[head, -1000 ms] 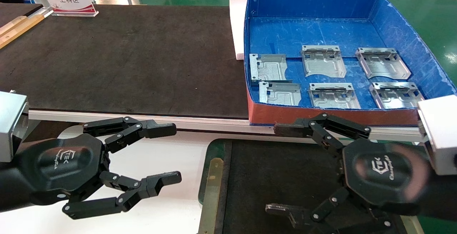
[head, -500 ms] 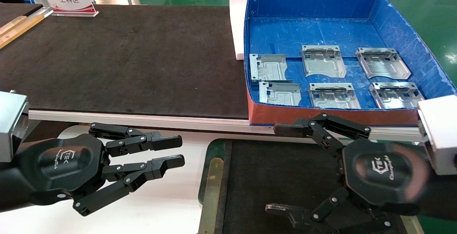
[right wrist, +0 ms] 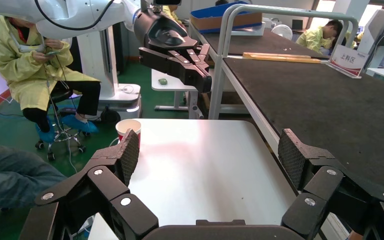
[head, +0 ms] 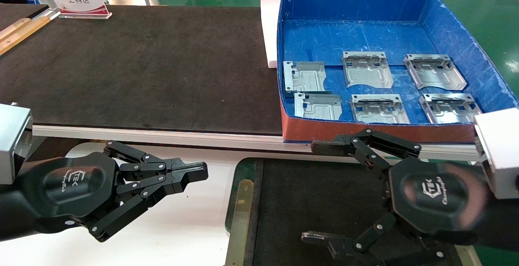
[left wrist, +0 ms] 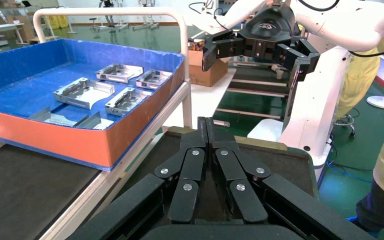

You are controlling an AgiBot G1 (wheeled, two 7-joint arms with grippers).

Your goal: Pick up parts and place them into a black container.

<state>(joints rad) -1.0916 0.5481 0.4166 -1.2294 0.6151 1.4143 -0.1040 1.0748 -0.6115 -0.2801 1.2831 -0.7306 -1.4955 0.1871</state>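
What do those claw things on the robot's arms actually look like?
Each tool, left and right, is matte black: a rounded housing with a white logo, and two jointed link fingers pinned with silver screws. Finger pads are cross-hatched. White boxy wrist blocks sit behind them.

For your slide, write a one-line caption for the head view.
Six parts wait in the blue box; left gripper shut, right gripper open over the black container.
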